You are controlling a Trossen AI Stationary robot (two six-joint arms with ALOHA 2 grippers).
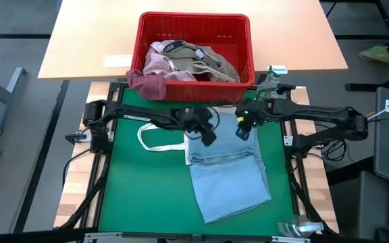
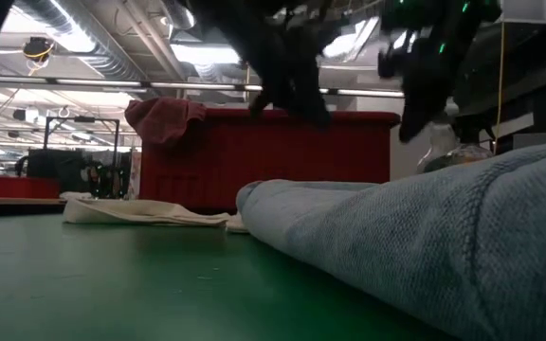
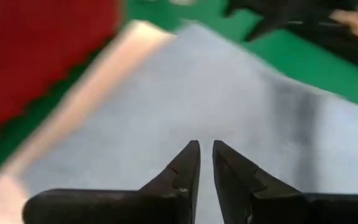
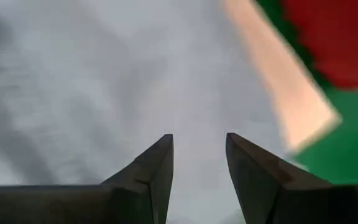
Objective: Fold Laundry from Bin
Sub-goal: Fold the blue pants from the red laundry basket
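A light blue garment (image 1: pixel 225 172) lies folded on the green mat (image 1: pixel 140 196), its far end toward the bin; it also fills the low view's right (image 2: pixel 425 227). My left gripper (image 1: pixel 209 137) hovers over its far left corner, fingers nearly together with a slim gap (image 3: pixel 206 149) and nothing between them. My right gripper (image 1: pixel 244 133) hovers open (image 4: pixel 199 140) over the far right part, holding nothing. The red bin (image 1: pixel 194 20) behind holds more laundry (image 1: pixel 188 61). A maroon piece (image 1: pixel 147 84) hangs over the bin's near left rim.
A white tote bag (image 1: pixel 157 138) lies flat left of the blue garment, partly under it, its strap looping left. A tan table (image 1: pixel 86 40) bears the bin. A clear plastic thing (image 1: pixel 296 228) sits at the mat's near right corner. Bare mat lies left and near.
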